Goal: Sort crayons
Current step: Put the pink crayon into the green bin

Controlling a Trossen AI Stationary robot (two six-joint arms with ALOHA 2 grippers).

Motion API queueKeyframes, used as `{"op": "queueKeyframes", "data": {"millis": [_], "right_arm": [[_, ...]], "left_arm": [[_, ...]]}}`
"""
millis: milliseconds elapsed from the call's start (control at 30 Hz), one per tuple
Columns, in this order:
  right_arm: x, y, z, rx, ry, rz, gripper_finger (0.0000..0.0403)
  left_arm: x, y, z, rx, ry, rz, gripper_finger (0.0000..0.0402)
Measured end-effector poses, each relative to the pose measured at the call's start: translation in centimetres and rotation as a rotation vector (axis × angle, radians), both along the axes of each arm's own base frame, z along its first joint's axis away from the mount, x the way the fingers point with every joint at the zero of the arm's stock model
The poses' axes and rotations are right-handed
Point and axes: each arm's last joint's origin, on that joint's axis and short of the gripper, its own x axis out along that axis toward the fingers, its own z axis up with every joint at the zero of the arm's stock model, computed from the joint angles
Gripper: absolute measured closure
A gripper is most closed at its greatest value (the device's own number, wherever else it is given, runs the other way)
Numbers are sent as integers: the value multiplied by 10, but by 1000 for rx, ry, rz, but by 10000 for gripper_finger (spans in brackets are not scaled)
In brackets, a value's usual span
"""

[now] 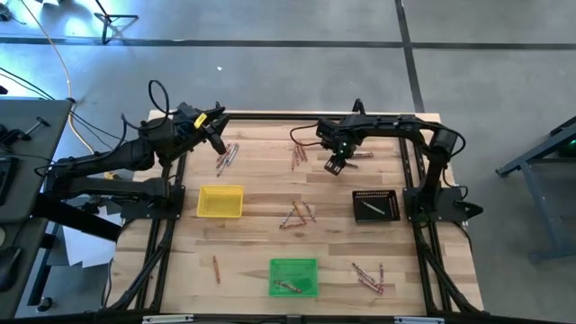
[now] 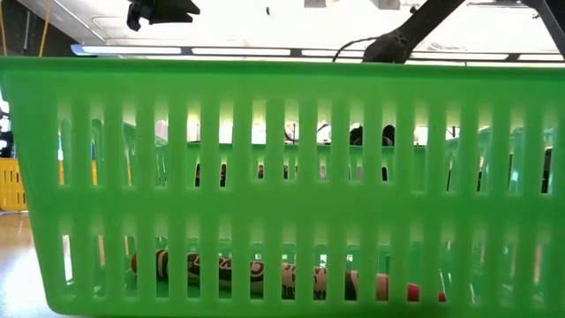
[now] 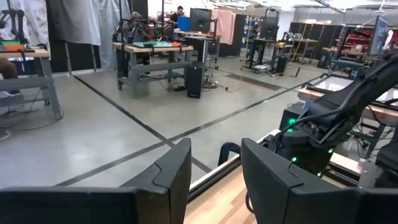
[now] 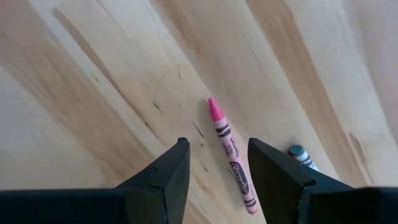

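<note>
Crayons are what I'm sorting, and from here most of the job looks undone. Loose clusters lie across the counter (image 1: 261, 180): one in the upper left near the left hand (image 1: 216, 135), one at upper centre (image 1: 299, 155), a bunch in the middle (image 1: 299, 214), a single stick at lower left (image 1: 216, 268) and a heap at lower right (image 1: 369, 277). The green tray (image 1: 293, 277) at bottom centre holds a few; the low view looks through its slats at red-and-black wrapped sticks (image 2: 265, 274) lying on its floor. The black tray (image 1: 375, 205) at centre right seems to carry one pale stick, and the yellow tray (image 1: 220, 202) at centre left looks bare, though I can't be sure.

My right hand (image 1: 337, 165) hangs just above the counter at upper centre, its fingers partly open and holding nothing. Its wrist view shows a pink crayon (image 4: 232, 157) lying flat on the wood below the gap, with a teal-tipped one (image 4: 301, 154) just beside it. I judge that pink one the likely next pick. The left hand sits raised at the upper left, fingers apart and empty, facing out into the room.

The counter is pale butcher-block wood with a dark frame. Beyond it is grey concrete floor with dark lines, workbenches, monitors and other rigs.
</note>
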Motion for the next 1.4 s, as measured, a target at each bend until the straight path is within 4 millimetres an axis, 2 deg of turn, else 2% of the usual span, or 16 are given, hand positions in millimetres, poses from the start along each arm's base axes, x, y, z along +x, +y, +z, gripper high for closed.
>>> {"op": "queueKeyframes", "data": {"millis": [267,433,567,800,967,1100,1233,1300,1400], "right_arm": [[2,-5,-21,29,52,25,252],[2,-8,-25,45,56,39,271],[2,-8,-26,51,56,32,303],[1,-7,-26,82,48,28,390],[0,-6,-24,92,51,-11,388],[-4,-1,-12,125,20,-28,398],[-5,5,14,174,-107,-58,397],[-4,14,28,209,-175,-44,397],[0,40,52,276,-279,38,398]], "left_arm": [[0,0,0,-14,-15,0,275],[0,0,0,-26,-26,0,275],[0,0,0,-26,-26,-2,275],[0,0,0,-26,-27,-2,275],[0,0,0,-38,-38,-2,275],[0,0,0,-38,-38,-2,275],[0,0,0,-38,-38,-2,275],[0,0,0,-44,-43,-2,275],[0,0,0,-55,-54,-2,275]]}}
